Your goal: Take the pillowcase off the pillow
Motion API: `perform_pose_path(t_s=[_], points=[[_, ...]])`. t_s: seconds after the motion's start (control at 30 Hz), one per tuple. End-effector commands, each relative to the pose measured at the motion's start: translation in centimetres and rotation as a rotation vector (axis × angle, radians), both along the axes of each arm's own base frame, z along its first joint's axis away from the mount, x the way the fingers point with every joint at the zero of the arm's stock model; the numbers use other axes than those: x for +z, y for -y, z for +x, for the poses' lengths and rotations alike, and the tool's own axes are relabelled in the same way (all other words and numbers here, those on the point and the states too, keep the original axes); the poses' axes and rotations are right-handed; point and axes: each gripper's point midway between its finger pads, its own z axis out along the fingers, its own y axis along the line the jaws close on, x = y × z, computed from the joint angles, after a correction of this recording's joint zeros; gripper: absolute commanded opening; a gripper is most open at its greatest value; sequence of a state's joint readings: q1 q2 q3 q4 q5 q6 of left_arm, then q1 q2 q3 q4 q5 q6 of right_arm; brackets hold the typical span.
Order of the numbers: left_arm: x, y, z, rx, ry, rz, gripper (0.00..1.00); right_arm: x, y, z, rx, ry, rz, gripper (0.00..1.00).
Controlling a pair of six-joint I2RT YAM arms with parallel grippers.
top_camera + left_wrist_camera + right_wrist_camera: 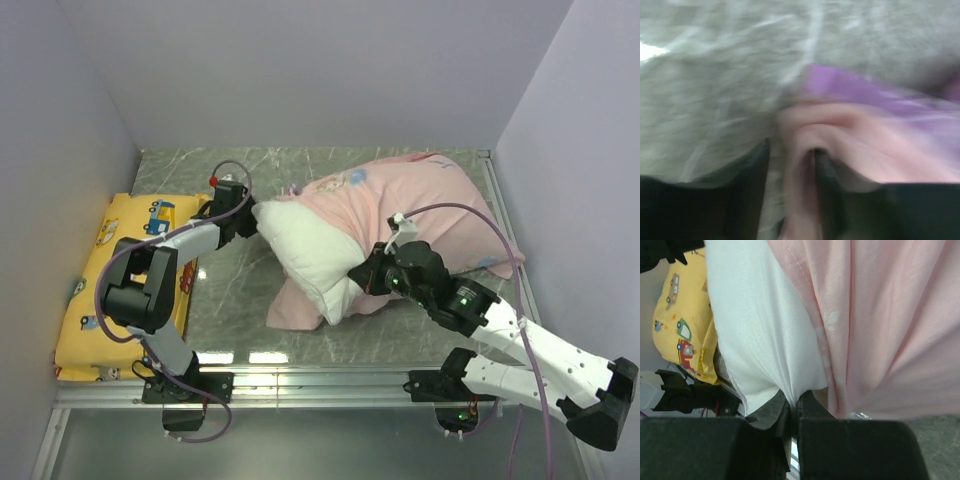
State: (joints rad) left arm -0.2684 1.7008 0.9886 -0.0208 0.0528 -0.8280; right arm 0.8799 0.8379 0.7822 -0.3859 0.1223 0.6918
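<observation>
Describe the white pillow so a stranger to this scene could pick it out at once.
On the grey marbled table, look to the middle, where a pink pillowcase lies bunched. The white pillow sticks out of its open end, toward the left. It is plain white, unlike the yellow pillow printed with cartoon vehicles at the table's left edge.

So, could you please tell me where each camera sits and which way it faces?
Top external: above and behind the arms, looking down on the table; both arms show.
Left wrist: on the left arm, looking along the left pincer at a blurred pillowcase fold.
Right wrist: on the right arm, looking along the right pincer, shut on the pillow.
Shared: top and right wrist both show the yellow pillow.
</observation>
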Motion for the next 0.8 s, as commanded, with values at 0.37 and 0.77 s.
perform_pose_path(t_s=[0.37, 0.77], points=[[7.1, 2.4, -4.7, -0.051, 0.225, -0.178, 0.92, 7.6, -5.9, 7.6, -0.030, 0.108, 0.082, 0.00], [14.9, -6.7, -5.9, 0.270, 0.292, 0.084, 0.99, 7.8, -4.4, 10.0, -0.113, 0.105, 0.148, 0.00]])
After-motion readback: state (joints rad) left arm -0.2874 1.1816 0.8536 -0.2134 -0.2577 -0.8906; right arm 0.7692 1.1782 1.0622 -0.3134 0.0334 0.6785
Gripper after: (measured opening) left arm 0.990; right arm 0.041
